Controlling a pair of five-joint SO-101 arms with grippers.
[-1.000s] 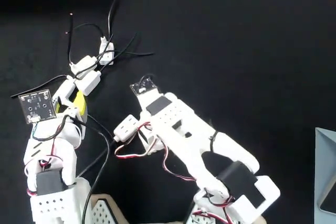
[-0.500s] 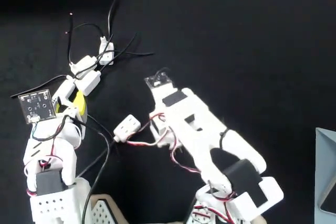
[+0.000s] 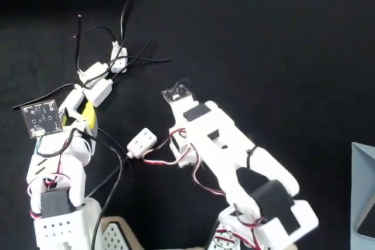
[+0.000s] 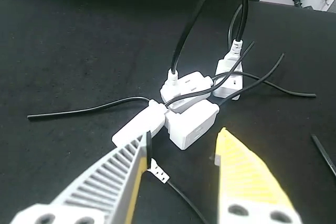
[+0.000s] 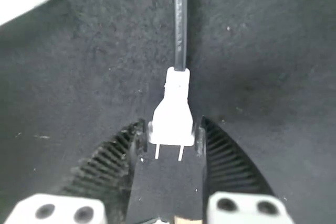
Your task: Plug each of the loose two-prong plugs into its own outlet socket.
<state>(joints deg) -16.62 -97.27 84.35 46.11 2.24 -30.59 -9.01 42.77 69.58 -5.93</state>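
Black cloth (image 3: 281, 57) covers the whole table, and its far edge runs along the top of the high view with cluttered room behind it. On the right side of the table the cloth is open, offering wide room for movement. A grey object (image 3: 364, 191) stands at the right edge, well apart from both arms.

On the left side I see a cluster of white plug and socket pieces (image 3: 99, 80) lying together, with black cords (image 3: 96, 29) looping away toward the far edge. In the left wrist view, one socket block (image 4: 193, 124) lies nearest, touching a longer white piece (image 4: 137, 126) at its side. Two more corded pieces (image 4: 181, 85) lie just beyond. I cannot tell which of them are mated.

My left gripper (image 4: 182, 139) sits just short of this cluster. Its fingers are spread apart and grip nothing. A thin black cord with a small white end (image 4: 157, 171) lies on the cloth between them.

My right gripper (image 5: 170, 129) is near the middle of the table, open around a white two-prong plug (image 5: 172, 114). The fingers stand on either side of it, and its two prongs point back toward the wrist. The plug's cord (image 5: 180, 19) runs straight away from the gripper over the cloth.

A single white socket block (image 3: 142, 142) lies between the two arms, just beside the right arm's forearm and behind the right gripper. Its own cord trails toward the near edge.
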